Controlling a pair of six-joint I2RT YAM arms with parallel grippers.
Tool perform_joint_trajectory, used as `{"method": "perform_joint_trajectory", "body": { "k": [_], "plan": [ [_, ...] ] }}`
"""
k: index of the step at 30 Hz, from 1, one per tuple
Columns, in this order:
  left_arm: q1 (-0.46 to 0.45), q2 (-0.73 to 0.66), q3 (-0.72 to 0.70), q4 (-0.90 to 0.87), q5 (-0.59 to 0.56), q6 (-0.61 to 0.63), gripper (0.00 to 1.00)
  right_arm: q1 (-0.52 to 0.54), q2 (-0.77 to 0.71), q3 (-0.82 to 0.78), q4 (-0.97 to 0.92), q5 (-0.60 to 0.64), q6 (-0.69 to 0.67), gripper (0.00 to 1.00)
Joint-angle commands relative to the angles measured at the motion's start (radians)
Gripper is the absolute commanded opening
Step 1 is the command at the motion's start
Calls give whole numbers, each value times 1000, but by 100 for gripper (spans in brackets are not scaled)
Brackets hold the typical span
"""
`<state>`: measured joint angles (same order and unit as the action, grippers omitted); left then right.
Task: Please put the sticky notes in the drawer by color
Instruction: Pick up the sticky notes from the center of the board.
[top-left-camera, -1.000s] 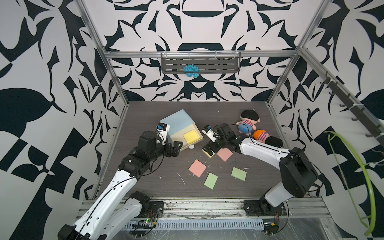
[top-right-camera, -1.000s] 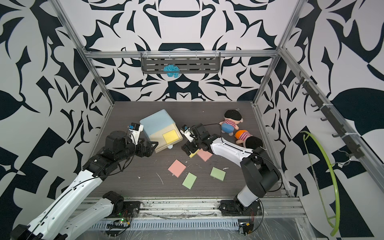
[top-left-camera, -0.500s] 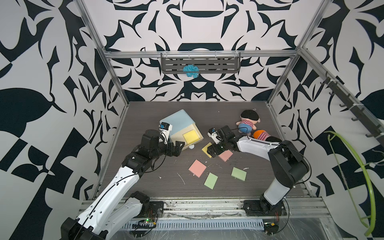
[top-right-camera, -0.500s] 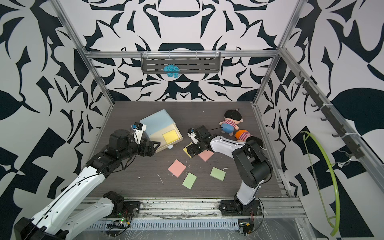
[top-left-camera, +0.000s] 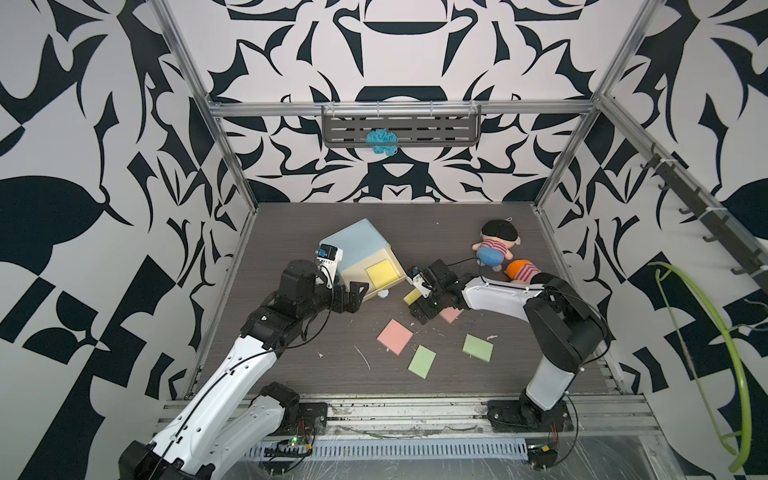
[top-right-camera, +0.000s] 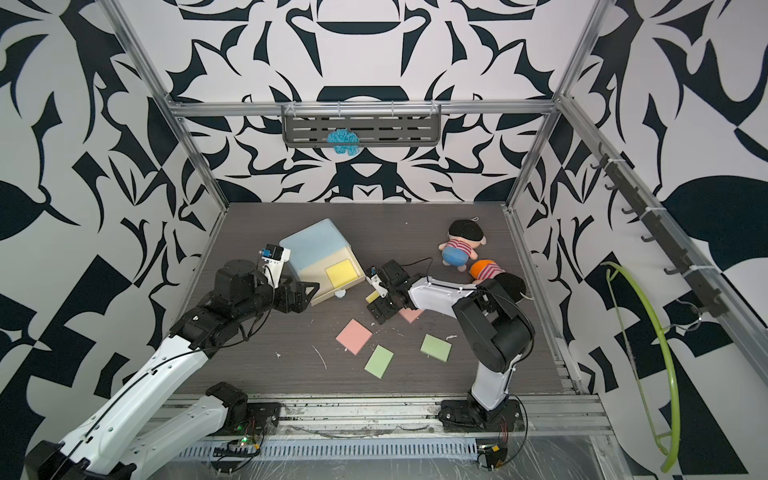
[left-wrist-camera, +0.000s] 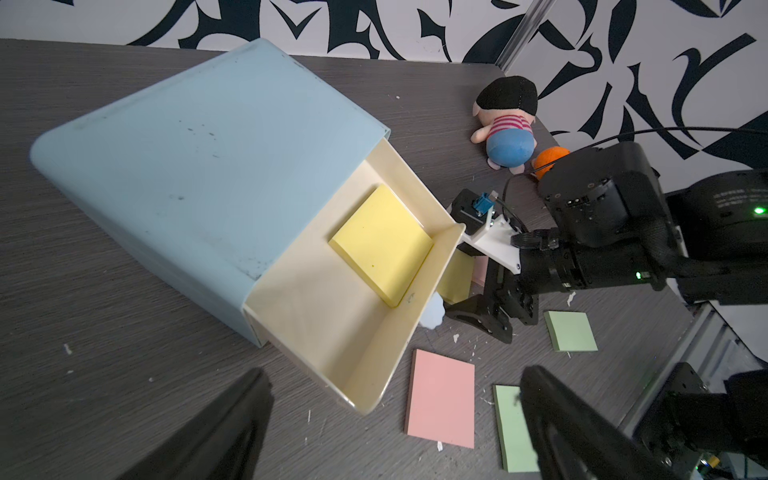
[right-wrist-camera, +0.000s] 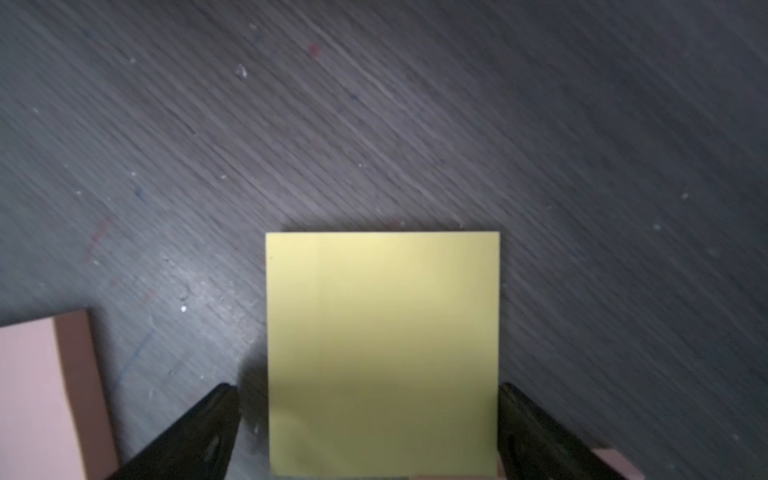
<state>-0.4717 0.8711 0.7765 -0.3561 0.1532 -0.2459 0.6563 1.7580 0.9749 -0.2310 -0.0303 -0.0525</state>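
Green paper lies nearest: a light green pad (top-left-camera: 422, 361) flat on the dark table (top-left-camera: 291, 361), towards the front edge at mid-width. A second green pad (top-left-camera: 478, 348) lies to its right, and the two do not touch. Just behind and left of them lies a pink pad (top-left-camera: 395, 336), also flat and on its own.

Further in, near the table's middle, the right gripper (right-wrist-camera: 366, 387) reaches in low from the right edge. Its jaws are spread wide and straddle a loose yellow pad (right-wrist-camera: 382, 353). The right wrist view shows a clear gap at one finger; whether the opposite finger touches the pad I cannot tell. Another pink pad (top-left-camera: 452, 315) is partly covered by that gripper.

Left of this, the left gripper (top-left-camera: 360, 296) hovers with its jaws wide apart and nothing between them, just off the front corner of the top drawer (left-wrist-camera: 415, 299). That cream drawer is pulled out of the pale blue chest (top-left-camera: 353, 245), which stands askew left of centre. A stored yellow pad (left-wrist-camera: 380, 245) lies inside it, against the front wall, and the bluish knob (left-wrist-camera: 432, 318) juts from the drawer's face.

Near the far right corner lie two plush dolls (top-left-camera: 494, 245), and a blue tuft (top-left-camera: 381, 141) hangs at the shelf (top-left-camera: 436, 129) on the back wall.
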Motion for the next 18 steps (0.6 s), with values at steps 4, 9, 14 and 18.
{"method": "perform_joint_trajectory", "body": {
  "k": [4,9,14,18],
  "plan": [
    [-4,-24,-14,2,-6,8,99,11,4,45,-4,99,-3,99],
    [-4,-29,-20,0,-8,7,99,11,45,80,-22,95,-15,99],
    [-4,-37,-22,-4,-12,5,99,11,62,90,-27,88,-10,92],
    [-4,-37,-21,-8,-15,7,99,11,54,77,-20,72,-1,86]
  ]
}}
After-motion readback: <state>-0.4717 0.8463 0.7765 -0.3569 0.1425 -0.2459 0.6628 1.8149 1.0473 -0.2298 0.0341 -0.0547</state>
